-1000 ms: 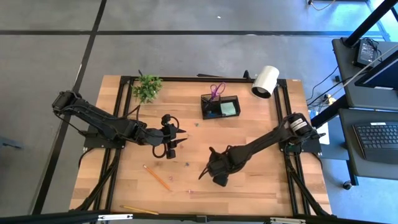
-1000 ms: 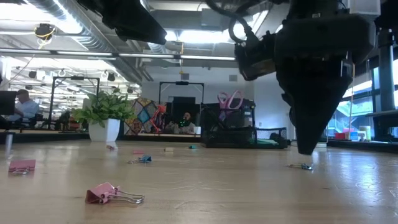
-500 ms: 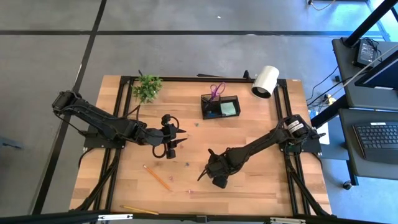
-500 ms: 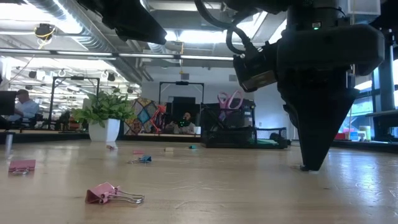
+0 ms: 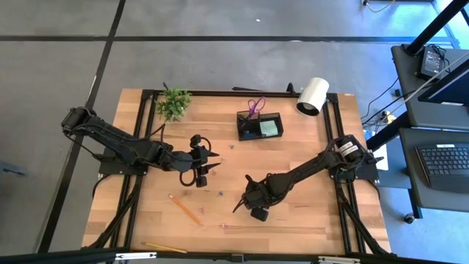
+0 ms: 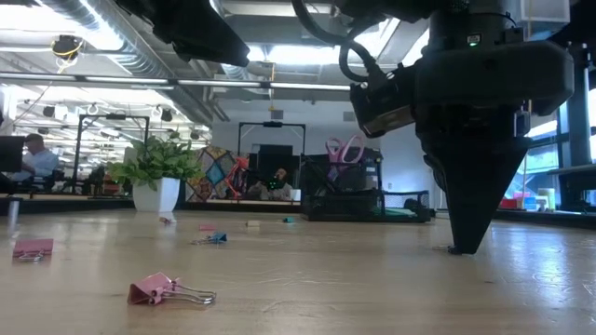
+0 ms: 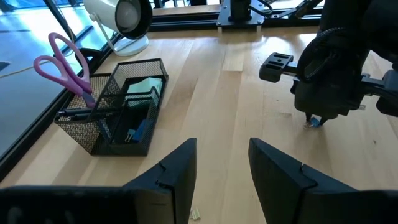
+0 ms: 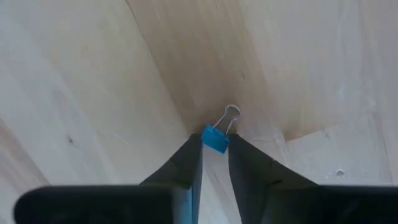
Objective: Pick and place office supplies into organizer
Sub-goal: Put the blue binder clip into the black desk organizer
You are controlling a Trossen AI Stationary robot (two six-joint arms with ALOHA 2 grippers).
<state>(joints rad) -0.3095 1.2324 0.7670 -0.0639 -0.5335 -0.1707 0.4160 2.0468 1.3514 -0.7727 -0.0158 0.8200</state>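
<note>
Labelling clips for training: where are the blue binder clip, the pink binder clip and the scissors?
blue binder clip (image 8: 216, 139), right wrist view, blue body.
pink binder clip (image 6: 155, 288), low view, pink body.
scissors (image 7: 62, 63), left wrist view, purple handle loop.

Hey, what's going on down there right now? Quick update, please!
Right gripper down on table, fingers pinching blue binder clip. Left gripper open, waiting mid-table. Organizer far side; nothing between.

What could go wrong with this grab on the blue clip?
The right gripper pinches only the near edge of the small blue binder clip, down at the table, so it could squirt out or slip on lifting. The organizer already holds purple scissors sticking up, which the arm might knock on approach.
</note>
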